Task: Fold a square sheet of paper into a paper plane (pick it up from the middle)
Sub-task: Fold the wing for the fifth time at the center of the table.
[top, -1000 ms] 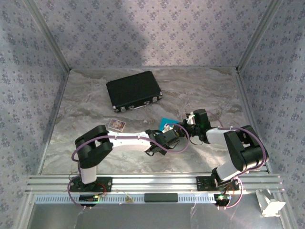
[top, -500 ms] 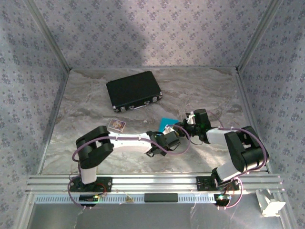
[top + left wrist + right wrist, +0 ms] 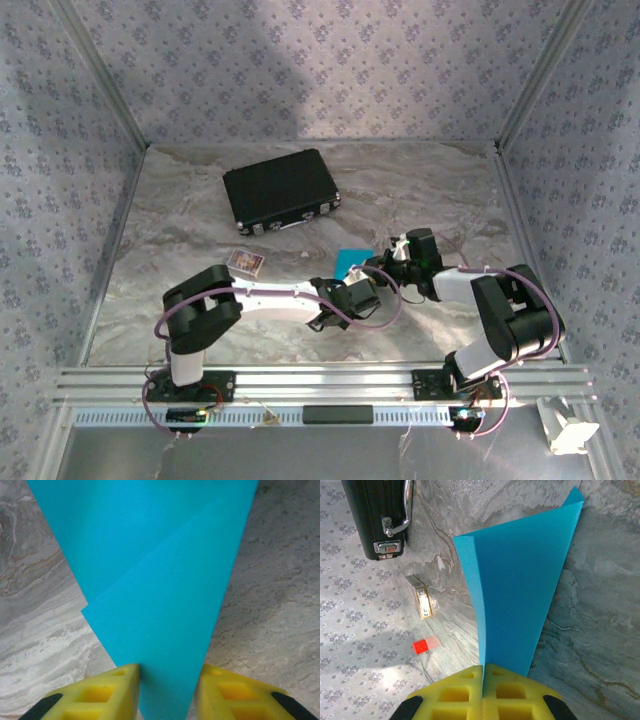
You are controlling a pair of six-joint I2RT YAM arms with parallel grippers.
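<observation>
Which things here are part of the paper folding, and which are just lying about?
Job: blue paper; right gripper pinching it; left gripper straddling its narrow end.
Lying about: black case; small card; red block.

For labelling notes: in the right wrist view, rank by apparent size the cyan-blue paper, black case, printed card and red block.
1. Cyan-blue paper sheet, nearest the camera
2. Black hard case, partly cropped
3. Small printed card
4. Small red block

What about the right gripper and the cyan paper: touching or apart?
Touching. In the right wrist view the right gripper is shut on the square sheet of paper, which rises from between its fingers.
</observation>
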